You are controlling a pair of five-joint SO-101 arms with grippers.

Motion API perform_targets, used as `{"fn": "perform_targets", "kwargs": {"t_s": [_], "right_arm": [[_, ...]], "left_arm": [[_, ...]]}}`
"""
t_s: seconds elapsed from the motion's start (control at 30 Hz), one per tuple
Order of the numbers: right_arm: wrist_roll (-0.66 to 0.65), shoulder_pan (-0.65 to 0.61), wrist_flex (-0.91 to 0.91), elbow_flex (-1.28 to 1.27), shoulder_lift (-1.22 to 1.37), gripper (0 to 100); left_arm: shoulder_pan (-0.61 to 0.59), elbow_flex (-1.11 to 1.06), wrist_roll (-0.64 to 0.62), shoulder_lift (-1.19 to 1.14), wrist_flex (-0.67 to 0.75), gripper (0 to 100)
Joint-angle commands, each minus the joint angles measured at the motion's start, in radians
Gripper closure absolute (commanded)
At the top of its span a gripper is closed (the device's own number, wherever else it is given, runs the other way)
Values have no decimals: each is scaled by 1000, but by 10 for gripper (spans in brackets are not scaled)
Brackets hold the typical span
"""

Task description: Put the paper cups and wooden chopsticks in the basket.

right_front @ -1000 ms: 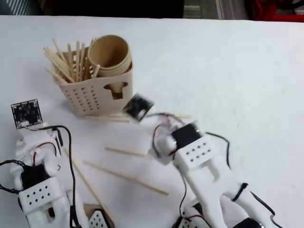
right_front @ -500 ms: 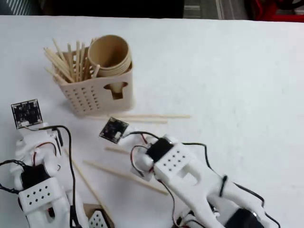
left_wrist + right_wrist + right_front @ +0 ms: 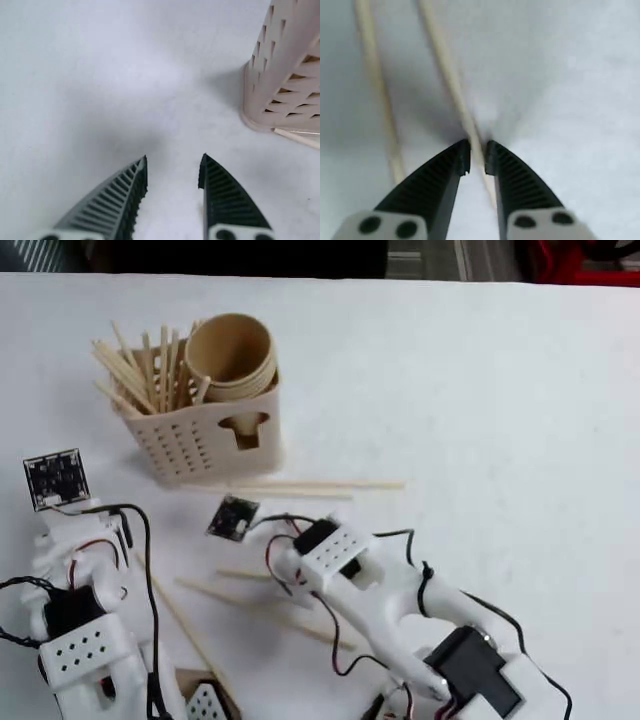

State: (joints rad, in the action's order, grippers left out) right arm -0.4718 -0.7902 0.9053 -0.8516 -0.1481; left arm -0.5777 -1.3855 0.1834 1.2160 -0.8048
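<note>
Right jaws seemingly pinch a pale wooden chopstick [image 3: 451, 80] on the white desk [image 3: 480, 390], destined for the cream perforated basket [image 3: 200, 445]; left jaws spread

The basket [image 3: 205, 440] stands at the far left of the table [image 3: 500, 390], with the paper cups [image 3: 232, 355] in its right part and a bundle of chopsticks [image 3: 140, 370] in its left. Just in front of it two chopsticks [image 3: 300, 485] lie side by side. Nearer still, a loose chopstick [image 3: 447, 75] runs between the fingers [image 3: 450, 170] of the right gripper [image 3: 476, 151], while the left gripper [image 3: 172, 172] sits at the basket's front left.
</note>
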Motion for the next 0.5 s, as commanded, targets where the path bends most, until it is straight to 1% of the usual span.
{"fn": "perform_targets", "kwargs": {"t_s": [0.0, 0.17, 0.47], "right_arm": [[-9, 41, 4, 2, 7, 980], [-11, 70, 73, 2, -82, 981], [-9, 73, 217, 2, -521, 981]], "left_arm": [[-10, 5, -2, 10, 26, 823], [-10, 5, -2, 10, 26, 823], [-10, 5, -2, 10, 26, 823]]}}
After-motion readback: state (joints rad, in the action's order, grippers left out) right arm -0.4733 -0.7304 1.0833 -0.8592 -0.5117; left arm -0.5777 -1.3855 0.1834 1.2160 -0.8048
